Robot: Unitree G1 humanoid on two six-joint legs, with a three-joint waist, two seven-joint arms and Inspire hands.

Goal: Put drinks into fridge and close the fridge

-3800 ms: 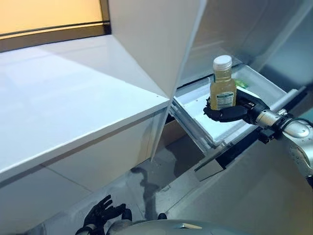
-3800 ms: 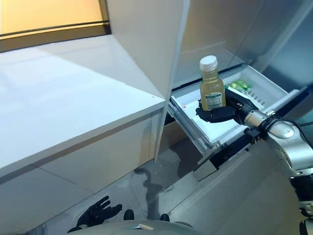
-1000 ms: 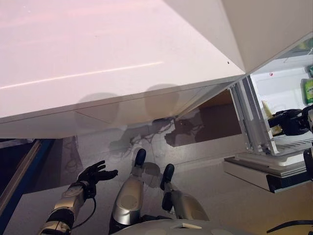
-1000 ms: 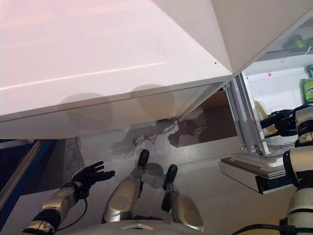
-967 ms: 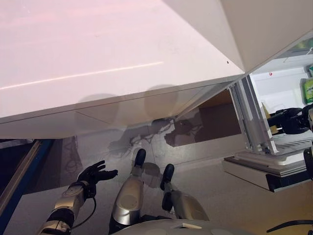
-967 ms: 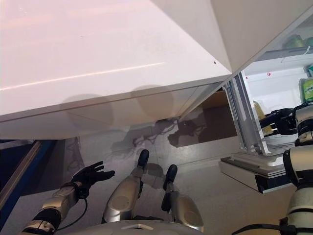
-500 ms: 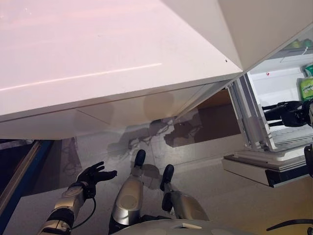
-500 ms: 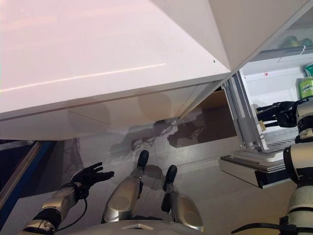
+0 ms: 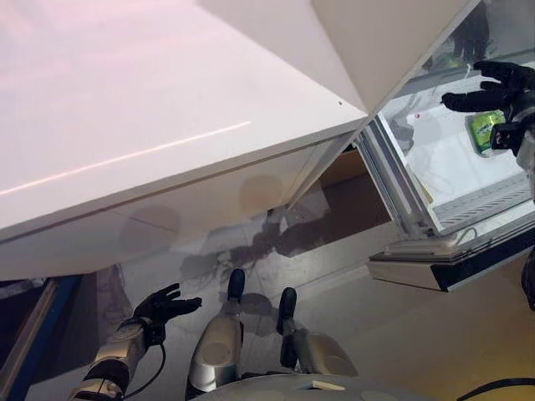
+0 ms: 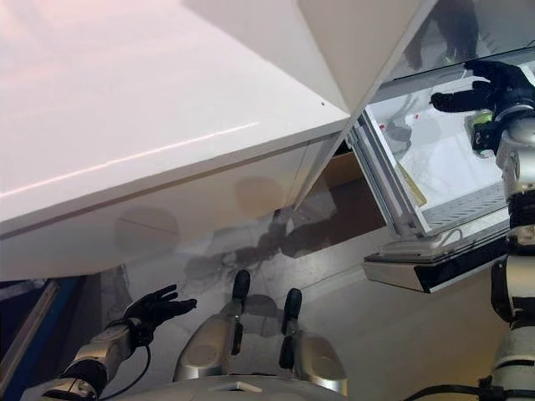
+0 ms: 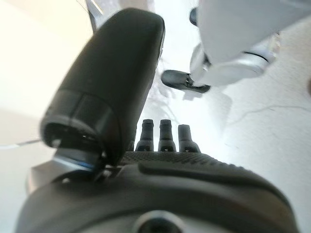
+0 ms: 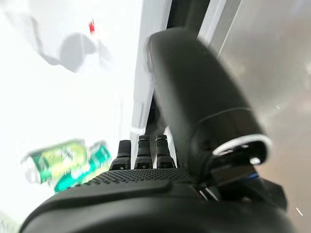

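Observation:
The fridge [image 9: 401,180] stands open at the right, its drawer pulled out. A green can [image 9: 483,131] lies inside on the white shelf; green cans also show in the right wrist view [image 12: 63,162]. A yellowish drink [image 10: 411,185] shows as a sliver by the fridge's left wall. My right hand [image 9: 493,83] is open and empty, held up in front of the fridge's upper part, above the green can. My left hand [image 9: 163,307] hangs open and empty low on the left, near the floor.
A long white counter [image 9: 167,125] fills the upper left and ends at the white panel beside the fridge. The fridge's dark lower edge [image 9: 468,263] juts out at the right. A blue edge [image 9: 33,351] runs along the lower left. Grey floor [image 9: 401,334] lies below.
My right hand has let go of the yellow bottle and moved across and a little down, fingers straight. The camera has shifted. My left hand has moved a little.

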